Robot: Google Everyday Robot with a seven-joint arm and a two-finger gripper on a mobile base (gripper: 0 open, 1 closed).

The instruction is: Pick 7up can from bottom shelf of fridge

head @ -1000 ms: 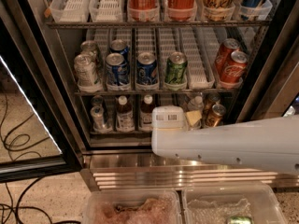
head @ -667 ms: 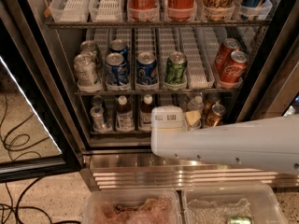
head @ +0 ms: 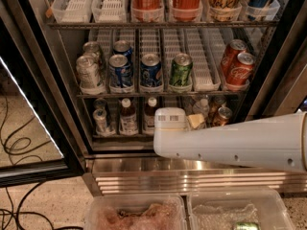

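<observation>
The fridge (head: 62, 80) stands open with its wire racks in view. On the bottom shelf (head: 115, 134), at the far left, stands a can (head: 100, 120), small, pale silver-grey, with a shiny top; a second similar can stands behind it. My white arm comes in from the right, and my gripper (head: 169, 118) sits at its end in front of the middle of the bottom shelf, at the 7up can and about to close on it. Two brown bottles (head: 127, 117) stand between the silver-grey can and the gripper.
The middle rack holds silver cans (head: 89, 73), blue cans (head: 121, 71), a bright green can (head: 181, 71) and red cans (head: 238, 66). The glass door (head: 29, 128) stands open at left, with cables (head: 14, 145) on the floor. Two clear plastic bins (head: 136, 213) lie below the ribbed steel base (head: 192, 178).
</observation>
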